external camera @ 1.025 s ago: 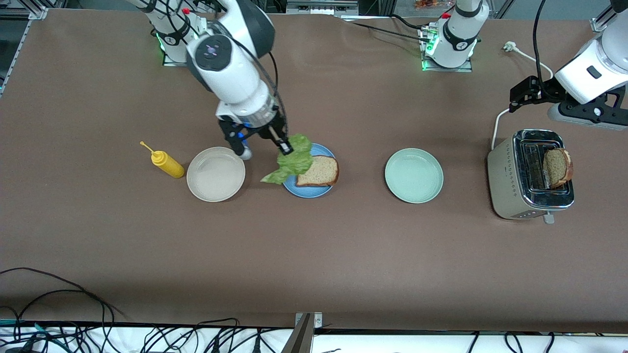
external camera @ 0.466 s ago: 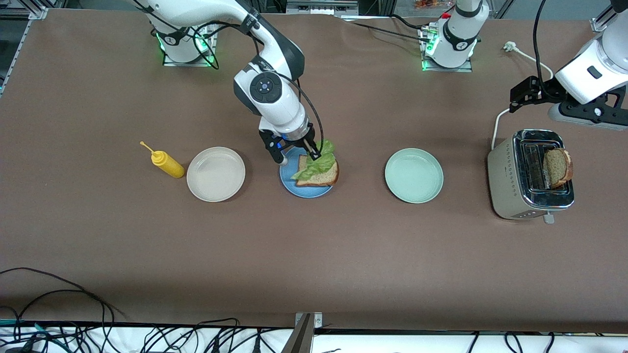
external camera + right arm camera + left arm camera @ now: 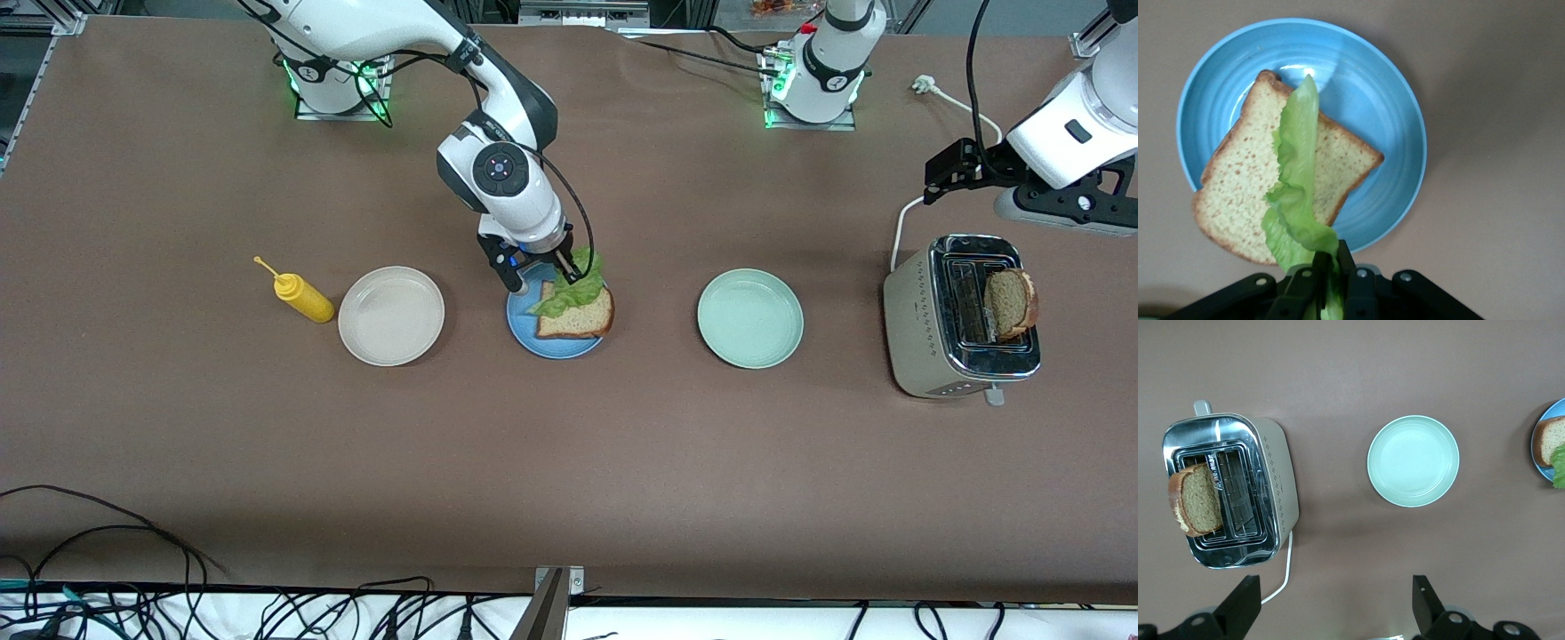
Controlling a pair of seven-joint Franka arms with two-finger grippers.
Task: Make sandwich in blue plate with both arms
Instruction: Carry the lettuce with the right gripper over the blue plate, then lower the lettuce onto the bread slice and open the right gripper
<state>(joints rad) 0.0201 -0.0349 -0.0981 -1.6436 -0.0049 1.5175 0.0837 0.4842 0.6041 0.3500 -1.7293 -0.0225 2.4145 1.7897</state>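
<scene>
Over the blue plate (image 3: 556, 324) the right gripper (image 3: 562, 267) is now held low, its jaws pinched shut on one end of the lettuce leaf (image 3: 569, 293). A second ago the leaf was hanging beside the plate's rim toward the beige plate (image 3: 391, 316); since then it has been carried across and lowered, so that its free end is draped on the toast slice (image 3: 576, 313) lying in the plate. The lettuce step is therefore judged nearly done — only the release is left, and then the second slice is wanted.

That second slice (image 3: 1011, 302) is seen standing up out of the toaster (image 3: 960, 316) at the left arm's end of the bench. The left gripper (image 3: 956, 169) has not been moved over the same second; it waits in the air by the toaster with its jaws spread wide and empty.

From the right wrist view (image 3: 1325, 267) it is made plain that the leaf runs lengthwise along the middle of the bread, with plate rim showing round most of it — a fit that cannot be judged from the front view, where arm and leaf overlap. The left wrist view shows the toaster's slots from above, one filled and one empty, with the pale green plate (image 3: 1413, 461) between toaster and blue plate. The yellow squeeze bottle (image 3: 302, 296) is seen only from the front.
</scene>
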